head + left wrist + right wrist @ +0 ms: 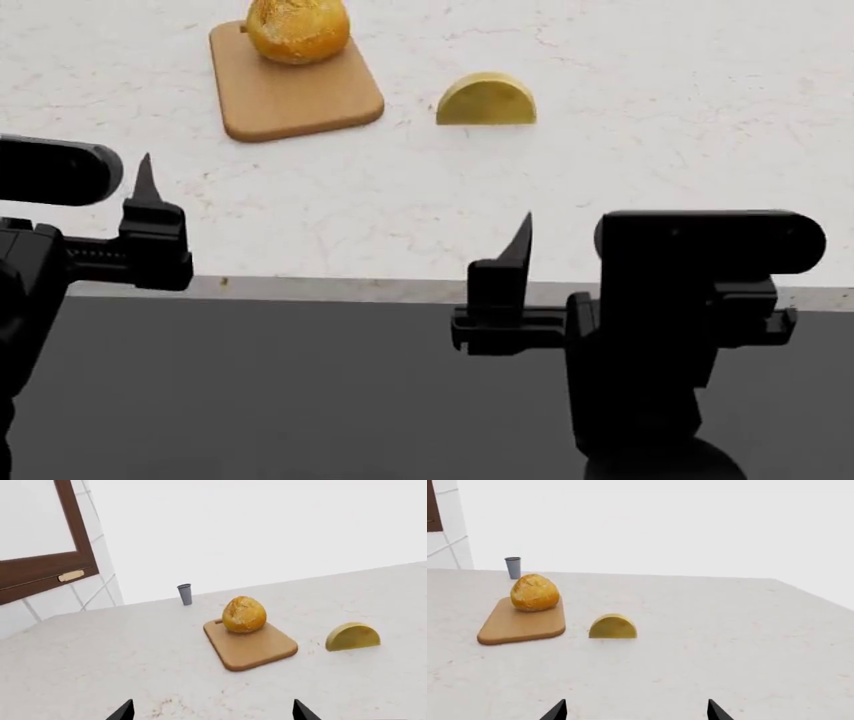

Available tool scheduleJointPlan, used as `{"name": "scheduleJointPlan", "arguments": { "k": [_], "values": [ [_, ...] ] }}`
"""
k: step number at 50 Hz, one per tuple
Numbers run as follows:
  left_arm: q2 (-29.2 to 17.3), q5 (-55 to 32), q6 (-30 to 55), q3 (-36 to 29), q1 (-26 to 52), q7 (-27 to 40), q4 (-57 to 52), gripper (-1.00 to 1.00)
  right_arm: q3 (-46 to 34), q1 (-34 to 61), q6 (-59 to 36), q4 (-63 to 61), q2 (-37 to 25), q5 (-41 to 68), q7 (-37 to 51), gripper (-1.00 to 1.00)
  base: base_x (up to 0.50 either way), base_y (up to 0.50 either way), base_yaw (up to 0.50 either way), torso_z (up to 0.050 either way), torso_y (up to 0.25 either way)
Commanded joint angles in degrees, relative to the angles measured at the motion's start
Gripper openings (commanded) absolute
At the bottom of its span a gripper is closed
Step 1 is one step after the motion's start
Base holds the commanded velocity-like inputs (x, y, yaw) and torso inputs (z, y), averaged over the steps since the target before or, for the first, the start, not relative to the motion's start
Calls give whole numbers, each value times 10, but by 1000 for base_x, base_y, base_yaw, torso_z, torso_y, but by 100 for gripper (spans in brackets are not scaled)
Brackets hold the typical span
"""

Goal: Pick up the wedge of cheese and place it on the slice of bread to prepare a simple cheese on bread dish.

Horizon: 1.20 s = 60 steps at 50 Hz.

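Note:
The wedge of cheese is a pale yellow half-disc standing on its flat edge on the white counter, just right of the cutting board. It also shows in the left wrist view and the right wrist view. The slice of bread is a round golden loaf on the board's far end, seen from both wrists. My left gripper and right gripper are open and empty. Both hang near the counter's front edge, well short of the cheese, left and right.
The tan wooden cutting board lies on the speckled white counter. A small grey cup stands behind the board near the back wall. A brown window frame and white tiles are at the far left. The counter's front edge runs under my grippers.

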<state>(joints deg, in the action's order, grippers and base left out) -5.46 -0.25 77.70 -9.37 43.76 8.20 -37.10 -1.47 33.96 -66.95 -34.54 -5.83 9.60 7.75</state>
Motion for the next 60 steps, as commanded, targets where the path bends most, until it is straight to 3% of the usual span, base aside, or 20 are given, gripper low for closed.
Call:
{"name": "scheduleJointPlan", "arguments": {
  "k": [1,60],
  "values": [
    [0,-4,29,-2,17,4,-13,100,12,13,-27,-15,4,16,0,100,0,0,0,37,0],
    [-11,-15,10,-16,12,34,-17,100,5,1,-33,-40,-7,39,37,100,229,47,0,0,0]
  ]
}}
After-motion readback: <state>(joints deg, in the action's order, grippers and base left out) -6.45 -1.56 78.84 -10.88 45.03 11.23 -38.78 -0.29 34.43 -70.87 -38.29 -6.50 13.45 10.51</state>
